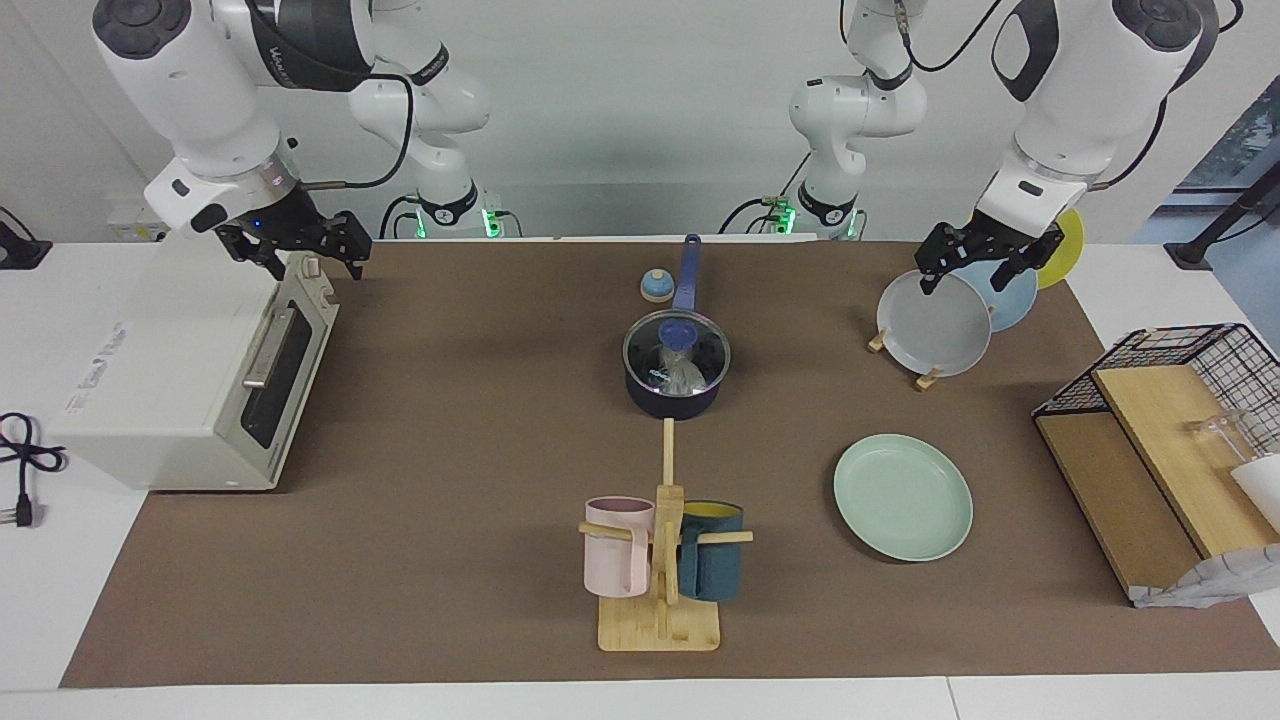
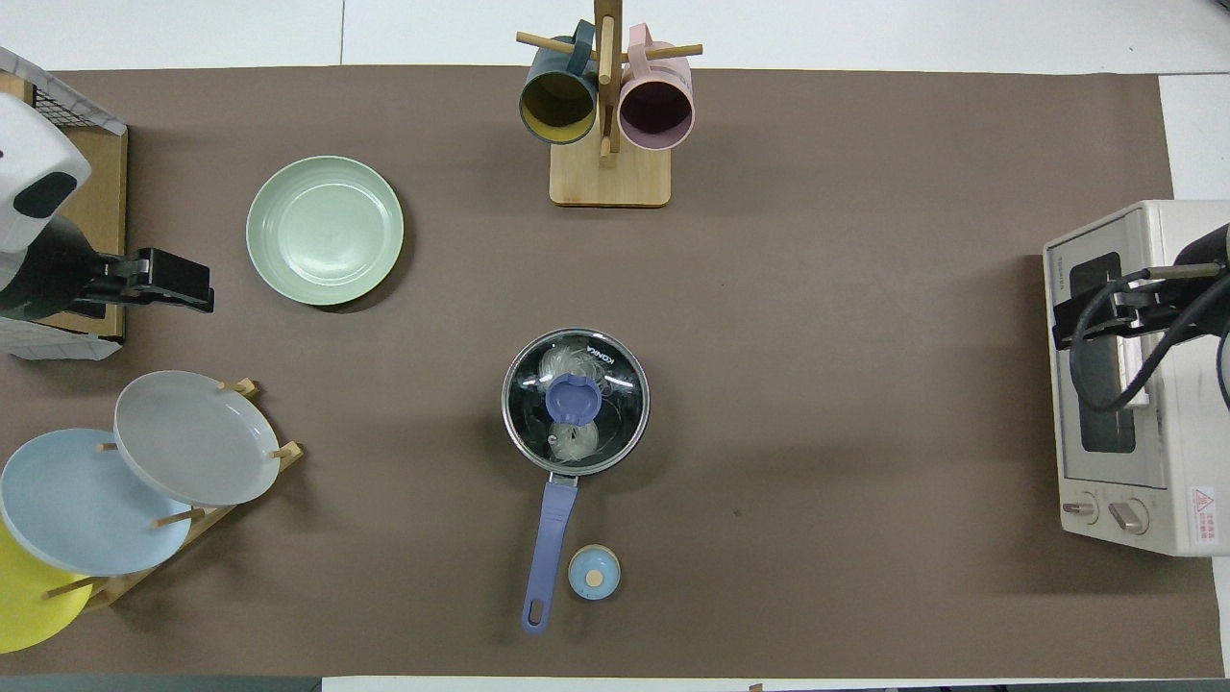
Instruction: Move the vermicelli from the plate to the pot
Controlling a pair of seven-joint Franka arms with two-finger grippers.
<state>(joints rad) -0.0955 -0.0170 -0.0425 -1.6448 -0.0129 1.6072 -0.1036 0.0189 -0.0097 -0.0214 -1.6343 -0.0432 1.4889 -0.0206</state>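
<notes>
The vermicelli (image 1: 684, 376) lies in the dark pot (image 1: 668, 402) in the middle of the mat, under a glass lid with a blue knob (image 1: 679, 331). Two whitish nests (image 2: 575, 441) show through the lid (image 2: 615, 380) in the overhead view; the pot's blue handle (image 2: 549, 538) points toward the robots. The mint-green plate (image 1: 903, 497) (image 2: 325, 231) is bare, farther from the robots than the pot, toward the left arm's end. My left gripper (image 1: 985, 268) (image 2: 183, 288) is open and raised. My right gripper (image 1: 300, 255) (image 2: 1081, 322) is open and raised over the toaster oven.
A plate rack (image 1: 940, 320) holds grey, light-blue and yellow plates. A white toaster oven (image 1: 180, 400) stands at the right arm's end. A mug tree (image 1: 662, 560) holds pink and teal mugs. A small blue round knob (image 1: 657, 287) lies beside the handle. A wire basket (image 1: 1180, 440) stands at the left arm's end.
</notes>
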